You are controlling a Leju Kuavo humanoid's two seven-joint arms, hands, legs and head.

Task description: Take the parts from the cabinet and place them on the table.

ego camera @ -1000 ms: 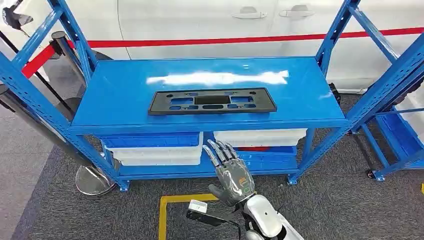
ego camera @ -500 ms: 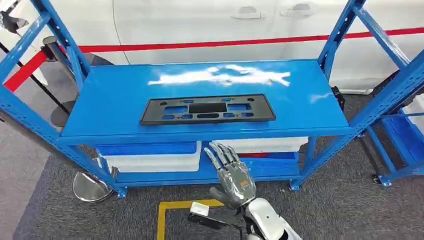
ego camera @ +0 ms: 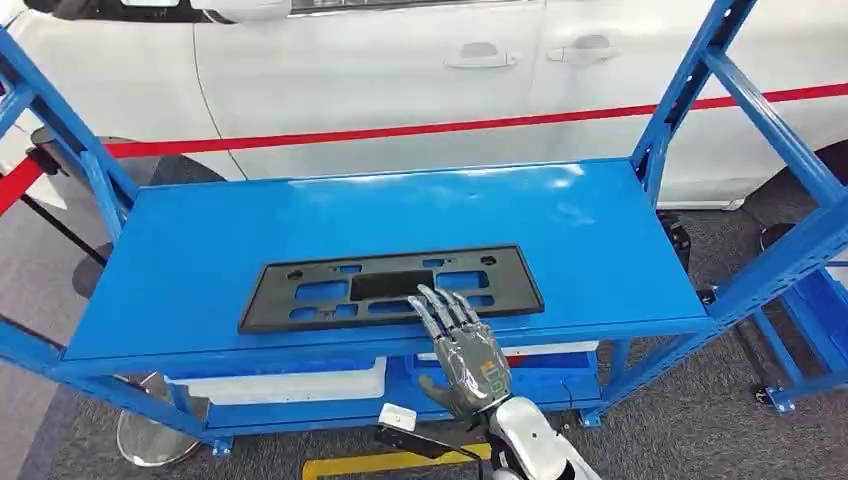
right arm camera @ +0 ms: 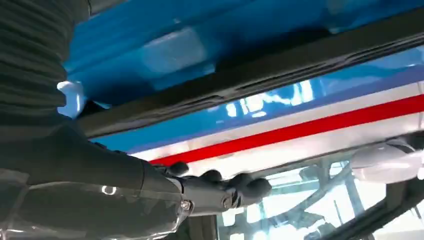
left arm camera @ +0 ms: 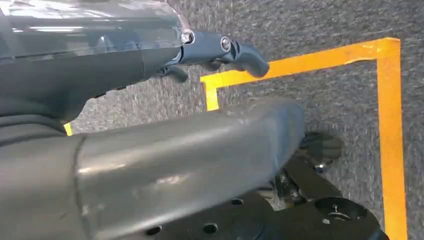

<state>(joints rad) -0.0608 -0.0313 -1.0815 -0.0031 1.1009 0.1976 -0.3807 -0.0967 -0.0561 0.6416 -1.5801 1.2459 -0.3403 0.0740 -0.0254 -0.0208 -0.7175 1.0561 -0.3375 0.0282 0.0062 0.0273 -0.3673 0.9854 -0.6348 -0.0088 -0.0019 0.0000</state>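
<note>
A blue metal cabinet point(ego camera: 140, 260) of open shelving stood in front of the robot, seen from above in the head view. A red barrier tape point(ego camera: 300, 138) ran across the scene, behind the top shelf. Behind the tape stood a white car point(ego camera: 400, 70), its door handles showing. Grey carpet point(ego camera: 60, 300) covered the floor on the left.

A flat black plastic part point(ego camera: 330, 292), long and pierced with rectangular cut-outs, lay on the top shelf near its front edge, roughly in the middle. Beneath the shelf, white bins point(ego camera: 290, 385) and blue bins point(ego camera: 550, 365) sat on the lower level.

Just right of centre, the right hand point(ego camera: 462, 350) was raised in front of the shelf edge. Its fingers point(ego camera: 440, 310) were extended and spread, holding nothing, and their tips overlapped the near edge of the black part; whether they touched it could not be told. In the right wrist view the same hand point(right arm camera: 220, 192) showed dark fingers stretched out below the blue shelf.

In the left wrist view the left hand point(left arm camera: 220, 52) hung over grey carpet marked with yellow floor tape point(left arm camera: 387, 125), its fingers loosely extended and holding nothing.
</note>
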